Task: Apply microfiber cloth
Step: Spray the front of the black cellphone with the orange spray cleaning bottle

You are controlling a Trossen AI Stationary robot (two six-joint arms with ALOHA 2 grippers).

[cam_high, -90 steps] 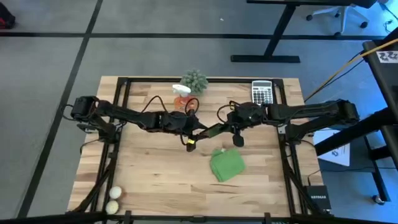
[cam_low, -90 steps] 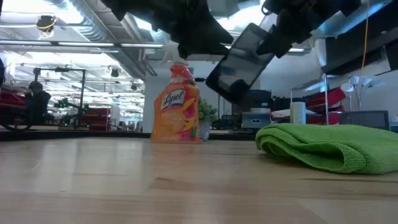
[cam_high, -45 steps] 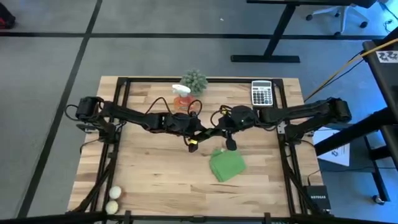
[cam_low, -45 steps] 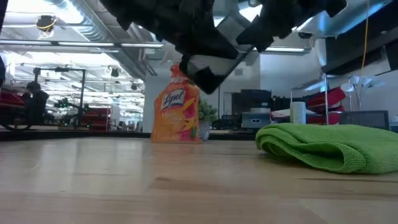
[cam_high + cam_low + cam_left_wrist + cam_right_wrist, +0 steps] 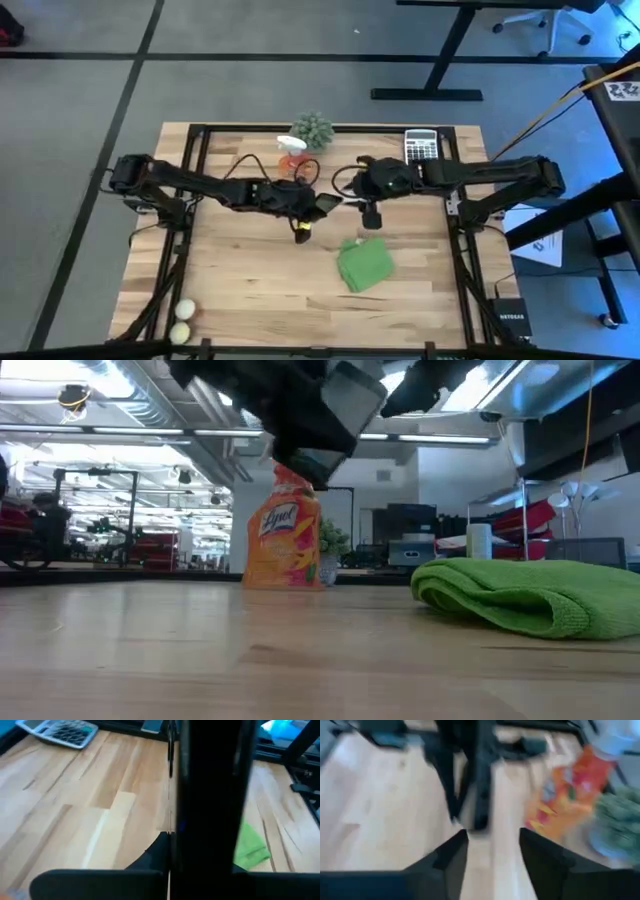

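While the cloth [image 5: 365, 265] lies untouched near-right of centre in the high view, the left gripper [image 5: 312, 205] seems clamped on a dark slab [image 5: 327, 203] and the right gripper [image 5: 352, 192] hovers just beside it, far of the cloth. The low view shows the cloth bunched thick, so I'd grab its raised fold. The right wrist view shows spread, empty fingers [image 5: 447, 857], so that arm should drop nearward for it.

high: overhead | low: table-level | wrists: close | shared: microfiber cloth [image 5: 364, 265]
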